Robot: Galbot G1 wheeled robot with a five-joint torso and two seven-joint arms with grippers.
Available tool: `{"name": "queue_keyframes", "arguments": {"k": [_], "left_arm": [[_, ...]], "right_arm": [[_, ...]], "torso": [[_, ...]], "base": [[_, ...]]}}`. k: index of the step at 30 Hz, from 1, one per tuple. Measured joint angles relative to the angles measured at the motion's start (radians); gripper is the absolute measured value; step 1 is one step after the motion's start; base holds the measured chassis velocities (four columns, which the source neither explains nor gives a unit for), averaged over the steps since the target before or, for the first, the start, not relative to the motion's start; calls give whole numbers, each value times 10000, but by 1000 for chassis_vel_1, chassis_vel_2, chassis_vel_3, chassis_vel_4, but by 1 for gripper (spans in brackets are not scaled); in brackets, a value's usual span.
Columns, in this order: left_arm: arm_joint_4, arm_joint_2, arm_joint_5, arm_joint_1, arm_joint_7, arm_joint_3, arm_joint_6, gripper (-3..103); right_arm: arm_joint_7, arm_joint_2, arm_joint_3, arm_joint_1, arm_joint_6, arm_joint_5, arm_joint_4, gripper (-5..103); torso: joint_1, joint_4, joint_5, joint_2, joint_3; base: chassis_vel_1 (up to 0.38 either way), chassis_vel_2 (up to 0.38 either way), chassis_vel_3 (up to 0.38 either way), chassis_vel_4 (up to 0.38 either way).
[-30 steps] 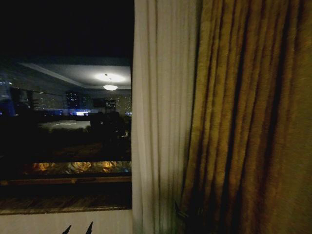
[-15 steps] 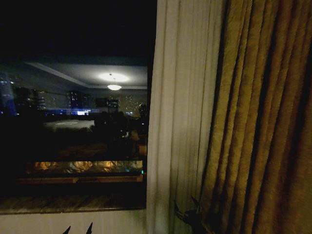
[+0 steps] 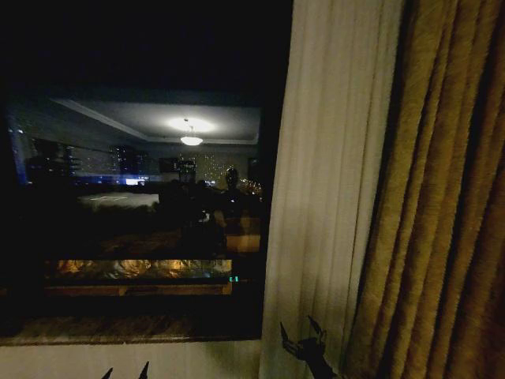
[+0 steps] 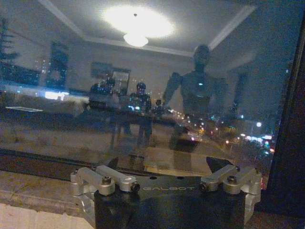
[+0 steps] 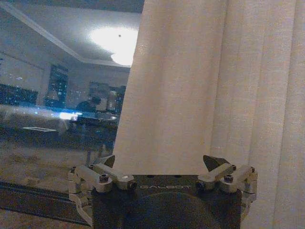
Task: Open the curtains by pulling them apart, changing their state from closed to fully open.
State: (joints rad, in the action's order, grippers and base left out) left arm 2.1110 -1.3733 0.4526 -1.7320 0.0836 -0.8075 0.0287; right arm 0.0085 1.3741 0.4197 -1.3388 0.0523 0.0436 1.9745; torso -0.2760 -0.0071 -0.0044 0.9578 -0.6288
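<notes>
My right gripper (image 3: 303, 339) is low at the foot of the curtains (image 3: 331, 181), spread wide and grasping nothing; in the right wrist view the two dark fingertips (image 5: 213, 162) stand well apart with the cream fabric (image 5: 190, 86) hanging straight ahead of them, filling the space between and beyond. Whether the tips are actually touching the cloth, I cannot tell. The panel's long axis runs plumb vertical, pleats top to floor, so my open jaws are set across the pleats, which is the way I'd want them for a pinch. Its free edge (image 3: 278, 197) lies just to my gripper's left, and past that edge it's bare dark window glass (image 3: 142, 197); on my gripper's right the sheer bunches against the heavy gold-brown drape (image 3: 442, 205). So the pull, as I read it, goes rightward, away from the glass. My left gripper (image 3: 126, 371) sits low and well off to the left, by the window sill (image 3: 118, 328), facing only glass, and its fingertips in the head view stand apart, released. Right arm is clearly the nearer one. This side looks mostly drawn back already.
</notes>
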Motion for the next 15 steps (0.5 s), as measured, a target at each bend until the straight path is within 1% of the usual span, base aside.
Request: {"name": "queue_keyframes", "arguments": {"k": [3,5,6,9,10,12,15], "left_arm": [[-20,27,4,0,0,-10,12,100],[-102,58,12,3,9,-6,35,100],[-102,58,12,3,9,-6,35,100],[-199,80,14,23,46,52,43,100],[-199,80,14,23,46,52,43,100],[-260,81,14,70,144,63,44,100],[-295,67,14,89,167,56,38,100]], "right_arm": [[32,-2,-36,3,42,-3,-3,100],[138,-3,-200,-39,646,-6,167,100],[138,-3,-200,-39,646,-6,167,100],[294,-2,-476,173,1275,139,243,100],[294,-2,-476,173,1275,139,243,100],[514,0,-717,658,1573,456,-19,100],[593,0,-797,1108,1616,585,-384,100]], "torso": [[1,0,2,0,0],[2,-1,5,0,0],[2,-1,5,0,0],[2,-1,2,1,0],[2,-1,2,1,0],[1,3,-2,2,0],[1,2,0,2,0]], "base": [[0,0,0,0],[0,0,0,0],[0,0,0,0],[0,0,0,0],[0,0,0,0],[0,0,0,0],[0,0,0,0]]}}
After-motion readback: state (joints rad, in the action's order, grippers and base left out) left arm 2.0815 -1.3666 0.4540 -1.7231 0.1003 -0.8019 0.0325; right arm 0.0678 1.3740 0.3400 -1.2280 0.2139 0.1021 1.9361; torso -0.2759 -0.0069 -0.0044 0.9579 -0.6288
